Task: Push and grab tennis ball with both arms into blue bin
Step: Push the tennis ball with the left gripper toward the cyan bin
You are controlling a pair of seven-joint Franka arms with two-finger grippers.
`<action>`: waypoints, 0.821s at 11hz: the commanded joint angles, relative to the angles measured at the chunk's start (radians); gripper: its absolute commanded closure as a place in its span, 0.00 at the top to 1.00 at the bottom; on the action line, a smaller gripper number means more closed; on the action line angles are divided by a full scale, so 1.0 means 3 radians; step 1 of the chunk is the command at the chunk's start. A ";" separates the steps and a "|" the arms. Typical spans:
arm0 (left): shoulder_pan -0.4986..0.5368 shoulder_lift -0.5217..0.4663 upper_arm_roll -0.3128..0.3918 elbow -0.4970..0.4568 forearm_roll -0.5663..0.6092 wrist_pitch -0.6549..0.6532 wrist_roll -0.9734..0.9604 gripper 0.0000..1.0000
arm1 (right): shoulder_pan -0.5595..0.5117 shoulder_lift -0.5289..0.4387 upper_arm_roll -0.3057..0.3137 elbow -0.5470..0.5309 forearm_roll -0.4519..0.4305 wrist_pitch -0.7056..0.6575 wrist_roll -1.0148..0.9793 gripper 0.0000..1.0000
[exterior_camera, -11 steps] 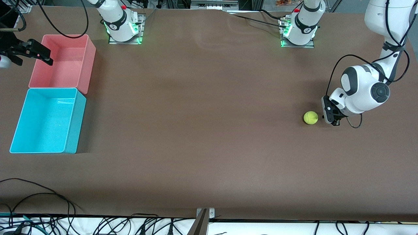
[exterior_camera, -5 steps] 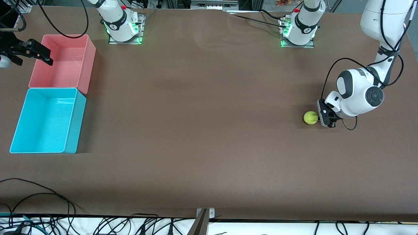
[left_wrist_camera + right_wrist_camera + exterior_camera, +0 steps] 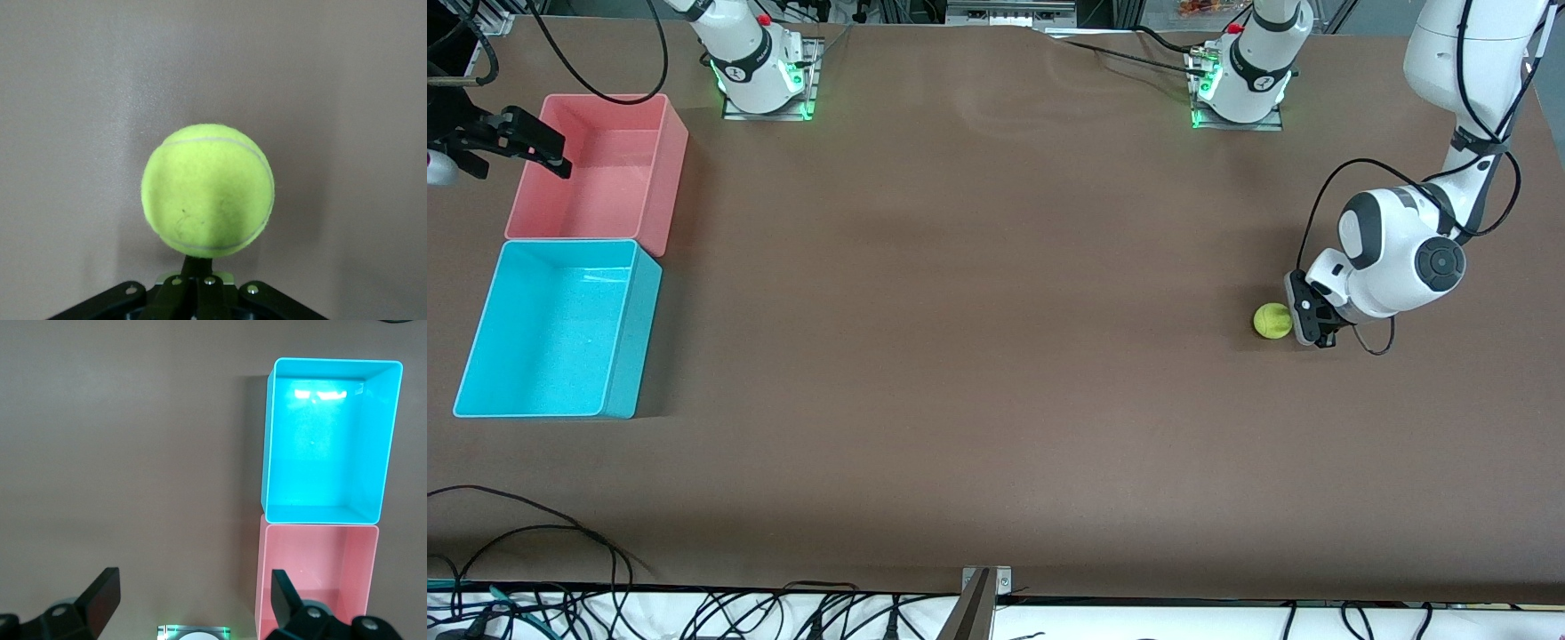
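Tennis ball (image 3: 1272, 321) against shut left gripper (image 3: 1305, 321)

Yellow-green tennis ball (image 3: 1272, 321) on table — blue bin (image 3: 551, 331) well apart.

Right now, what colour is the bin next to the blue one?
Pink. The pink bin sits against the blue bin; the front view shows it best.

even overhead light, soft shadows, sharp frames, perhaps slight glare in bins
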 commanded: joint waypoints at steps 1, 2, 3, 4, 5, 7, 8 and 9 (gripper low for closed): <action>-0.0169 0.0089 0.0018 0.0066 -0.0070 0.0008 -0.0030 0.00 | -0.0030 -0.0038 0.0025 -0.0027 -0.0041 0.0015 0.0019 1.00; -0.0271 0.0109 0.0018 0.0066 -0.0075 0.0089 -0.0152 0.00 | -0.0025 -0.0038 0.0025 -0.0027 -0.0046 0.0015 0.0019 1.00; -0.0409 0.0109 -0.0012 0.0066 -0.0060 0.0186 -0.0356 0.00 | -0.0030 -0.0038 0.0025 -0.0027 -0.0047 0.0015 0.0019 1.00; -0.0562 0.0104 -0.0129 0.0071 -0.0065 0.0187 -0.0580 0.00 | -0.0030 -0.0038 0.0025 -0.0027 -0.0047 0.0015 0.0019 1.00; -0.0675 0.0094 -0.0277 0.0071 -0.0050 0.0187 -0.0861 0.00 | -0.0030 -0.0038 0.0025 -0.0027 -0.0047 0.0015 0.0013 1.00; -0.0829 0.0099 -0.0386 0.0116 -0.0055 0.0193 -0.1109 0.00 | -0.0030 -0.0038 0.0025 -0.0027 -0.0046 0.0015 0.0019 1.00; -0.0839 0.0094 -0.0386 0.0167 -0.0065 0.0193 -0.1119 0.00 | -0.0030 -0.0038 0.0025 -0.0027 -0.0041 0.0015 0.0019 1.00; -0.0840 0.0089 -0.0386 0.0168 -0.0065 0.0188 -0.1120 0.00 | -0.0030 -0.0038 0.0025 -0.0027 -0.0041 0.0015 0.0019 1.00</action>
